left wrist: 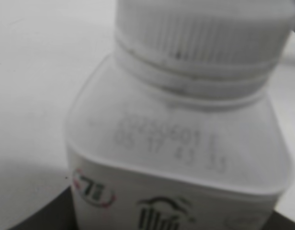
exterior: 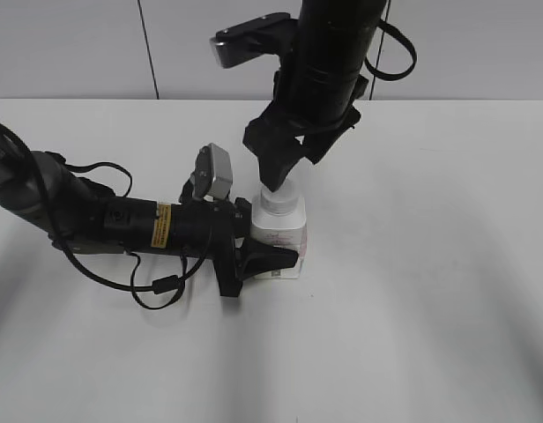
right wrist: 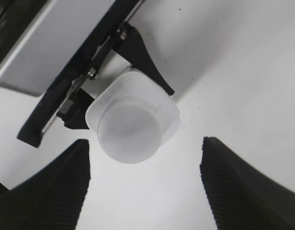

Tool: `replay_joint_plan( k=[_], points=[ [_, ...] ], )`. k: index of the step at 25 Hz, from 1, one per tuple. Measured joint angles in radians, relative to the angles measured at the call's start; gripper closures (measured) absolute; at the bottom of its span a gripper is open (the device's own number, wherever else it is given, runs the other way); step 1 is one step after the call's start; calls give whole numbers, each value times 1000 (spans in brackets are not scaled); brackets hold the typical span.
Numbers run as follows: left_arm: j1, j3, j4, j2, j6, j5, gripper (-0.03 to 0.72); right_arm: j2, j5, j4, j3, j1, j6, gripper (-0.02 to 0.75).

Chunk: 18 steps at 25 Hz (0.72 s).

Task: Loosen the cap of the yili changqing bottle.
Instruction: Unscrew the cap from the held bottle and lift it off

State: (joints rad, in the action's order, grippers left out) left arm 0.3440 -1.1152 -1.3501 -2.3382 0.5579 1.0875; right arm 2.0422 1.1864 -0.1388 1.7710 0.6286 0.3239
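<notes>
On the white table (exterior: 448, 291), at about the centre in the exterior view, the yili changqing bottle (exterior: 285, 238) stands upright with the left gripper (exterior: 264, 256) reaching in low from the left and clamped on its squarish body, one dark finger lying along the front face. Above it the right gripper (exterior: 278, 179) hangs nearly straight down, its fingertips at the cap (exterior: 277, 201); whether they touch the cap cannot be told from here. The left wrist view is filled by the bottle's shoulder, with a blurred printed date code, the ribbed white cap at the top edge and part of the label at the bottom; a dark finger edge shows only at the lower corners. The right wrist view looks down on the flat cap top, with the left gripper's fingers (right wrist: 147, 62) pressed against the bottle's sides, while the right gripper's own two ribbed pads (right wrist: 51, 191) stand wide apart on either side of the cap, clear of it and holding nothing. From here, the cap sits nearer the left pad than the right, so closing off-centre could push the bottle sideways in the left grip; a weak hold below could also let the whole bottle turn instead of the cap.
</notes>
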Motion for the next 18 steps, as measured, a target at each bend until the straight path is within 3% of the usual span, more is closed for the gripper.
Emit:
replay_joint_plan(
  k=[5, 9, 18],
  points=[
    [0, 0, 0, 0, 0, 0, 314, 0, 23, 0, 1, 0, -371, 174],
    [0, 0, 3, 0, 0, 0, 314, 0, 24, 0, 1, 0, -557, 174],
    [0, 0, 13, 0, 3, -1, 315, 1, -34, -5, 1, 0, -705, 174]
  ],
)
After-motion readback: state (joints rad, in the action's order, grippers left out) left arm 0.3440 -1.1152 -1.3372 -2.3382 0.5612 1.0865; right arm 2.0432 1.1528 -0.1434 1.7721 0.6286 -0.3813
